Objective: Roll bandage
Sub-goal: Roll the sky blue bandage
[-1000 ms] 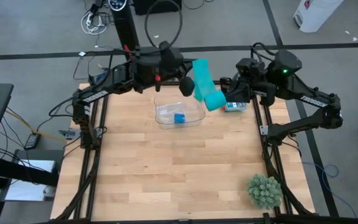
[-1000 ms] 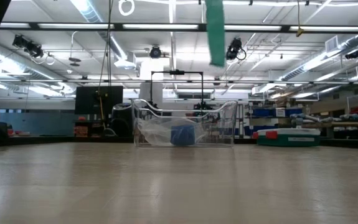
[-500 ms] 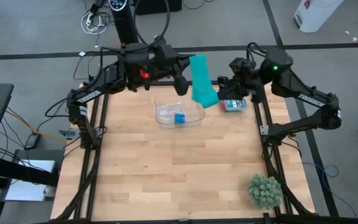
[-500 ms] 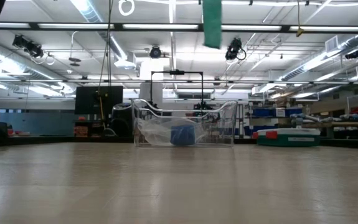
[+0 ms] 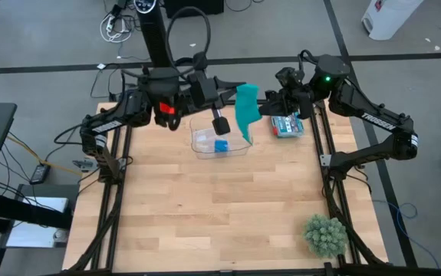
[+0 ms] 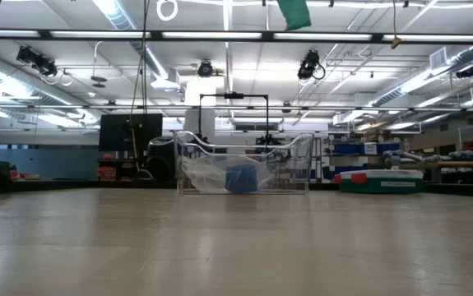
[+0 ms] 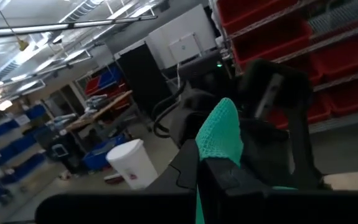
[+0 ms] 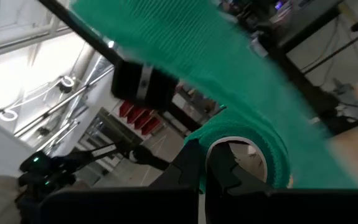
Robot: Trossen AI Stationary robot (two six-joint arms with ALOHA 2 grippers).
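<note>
My left arm has been lifting the bandage [image 5: 246, 112] higher since a second ago: in the low view only its lower end [image 6: 294, 13] is now showing at the top edge, where a longer strip was hanging before. I am holding it in the air above the far right corner of the clear plastic tray [image 5: 238, 142], stretched between the two grippers. My left gripper [image 5: 222, 126] is hanging over the tray's far rim with its fingers pinched together on the teal ribbon, which I am seeing rise between them in the left wrist view [image 7: 219, 134]. My right gripper [image 5: 270, 107] is hovering to the right of the tray, beyond its far right corner, fingers clamped on the rolled end of the bandage [image 8: 241, 134]; the loose fabric is running away from the coil across that wrist view. Inside the tray a blue roll [image 5: 221, 146] is lying near the middle. A teal and red box [image 5: 287, 127] is lying on the table to the right of the tray, and a green spiky plant [image 5: 326, 234] is standing well away from the tray, at the near right corner of the table.
</note>
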